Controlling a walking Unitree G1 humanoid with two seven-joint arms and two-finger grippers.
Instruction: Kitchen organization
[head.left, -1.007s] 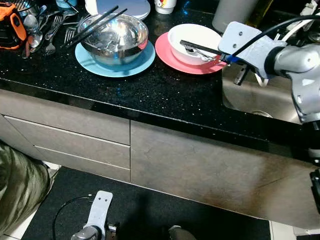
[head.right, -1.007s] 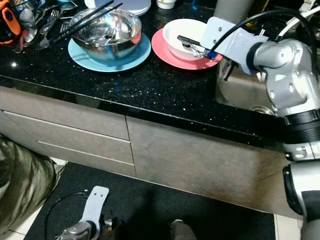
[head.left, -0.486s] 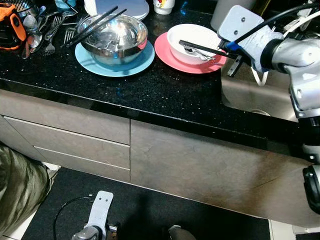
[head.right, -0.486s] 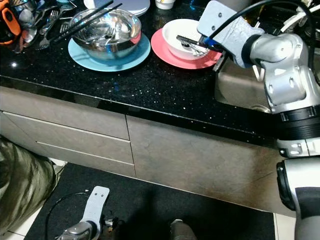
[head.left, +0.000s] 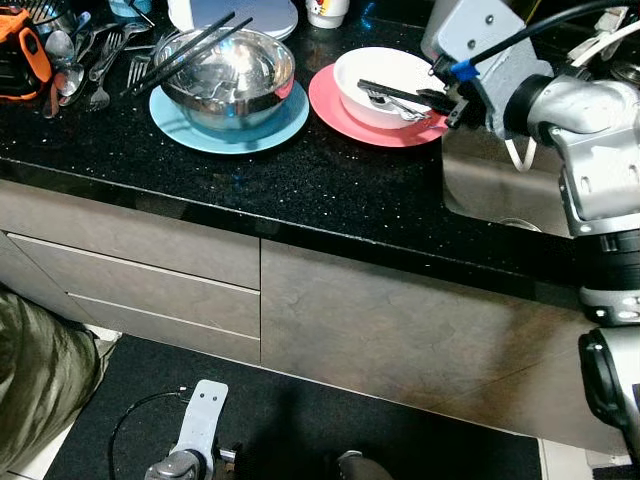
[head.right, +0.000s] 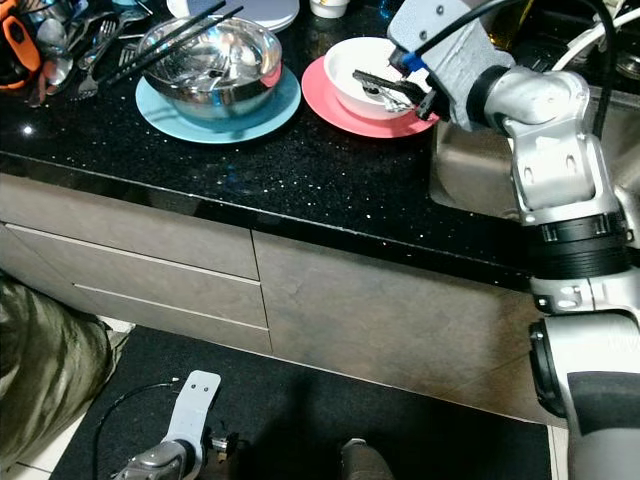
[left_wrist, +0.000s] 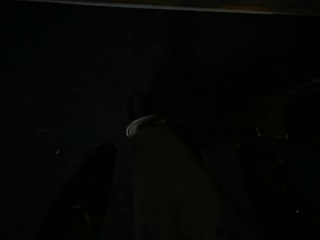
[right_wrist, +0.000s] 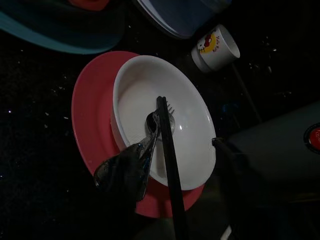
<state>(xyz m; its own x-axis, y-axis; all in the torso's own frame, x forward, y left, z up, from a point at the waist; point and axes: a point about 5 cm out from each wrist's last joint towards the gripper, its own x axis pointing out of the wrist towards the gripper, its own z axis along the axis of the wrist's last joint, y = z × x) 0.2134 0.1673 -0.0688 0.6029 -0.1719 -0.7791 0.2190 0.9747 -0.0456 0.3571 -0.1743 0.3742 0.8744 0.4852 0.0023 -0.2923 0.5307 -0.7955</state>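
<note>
Right tool (head.left: 448, 100) hangs just past the far right edge of the white bowl (head.left: 385, 75), over the rim of the pink plate (head.left: 340, 110). Its two black fingers (right_wrist: 120, 172) look a little apart, but the wrist view is dark and I cannot tell for sure if they grip anything. One finger lies close beside the spoon and fork (right_wrist: 160, 122) that rest in the bowl. A black chopstick (right_wrist: 169, 160) lies across the bowl and sticks out over its rim toward the tool.

The white bowl sits on the pink plate, and the plate sits on the black tabletop (head.left: 300, 180) right next to the sink (head.left: 500, 190). To the left of it, a shiny metal bowl (head.left: 230, 70) sits on a blue plate (head.left: 175, 115). Two more chopsticks (head.left: 185, 50) lie across the metal bowl. More forks and spoons (head.left: 90, 60) lie in a pile at the far left of the tabletop, near an orange and black thing (head.left: 22, 55). A small white cup (right_wrist: 215, 47) with a picture on it stands behind the pink plate. Grey drawers (head.left: 130, 270) are under the tabletop.

The left tool (head.left: 200, 420) hangs low by the dark floor mat (head.left: 290, 410). Its wrist view is too dark to make much out.
</note>
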